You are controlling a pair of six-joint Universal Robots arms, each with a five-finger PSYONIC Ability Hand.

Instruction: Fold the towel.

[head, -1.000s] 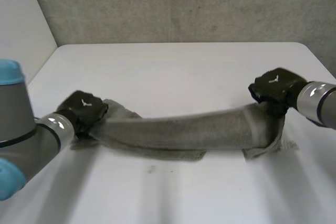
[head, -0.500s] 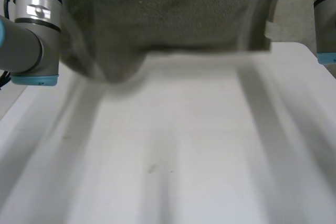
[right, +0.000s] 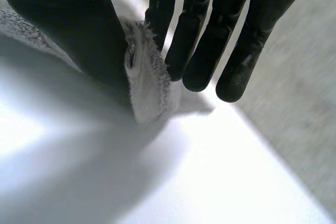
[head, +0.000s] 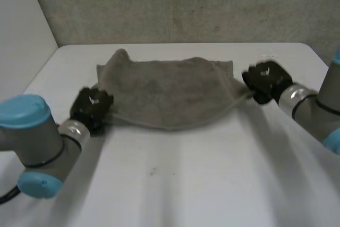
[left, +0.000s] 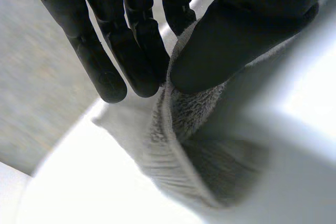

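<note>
White matte desk (head: 175,184), smooth, backed by a rough grey wall. On its far half lies the grey terry-cloth towel (head: 164,91), opened out into a broad, roughly rectangular sheet. Its far edge is wavy with one raised peak near the left far corner, and its near edge bows in a shallow curve between the two hands. Change noted: a second ago the towel is a bunched, rope-like band strung between the hands nearer the camera; half a second ago it hangs high as a curtain; now it is laid out flat. Judgement: this is the spread-out step finished, so the cloth is ready for a first fold, which is not yet made. Grey arms with light-blue caps reach in from either side. Left hand (head: 91,107) is at the towel's near left corner. In the left wrist view the left hand (left: 247,30) has its thumb pressing the looped, thick-hemmed cloth (left: 178,145) against the fingers, so it is pinching the corner. Right hand (head: 265,80) is at the near right corner. In the right wrist view the right hand (right: 68,30) likewise clamps a small bunched tab of towel (right: 149,82) between thumb and fingers. Pile reads soft and limp, and it will likely sag where it is not supported.
</note>
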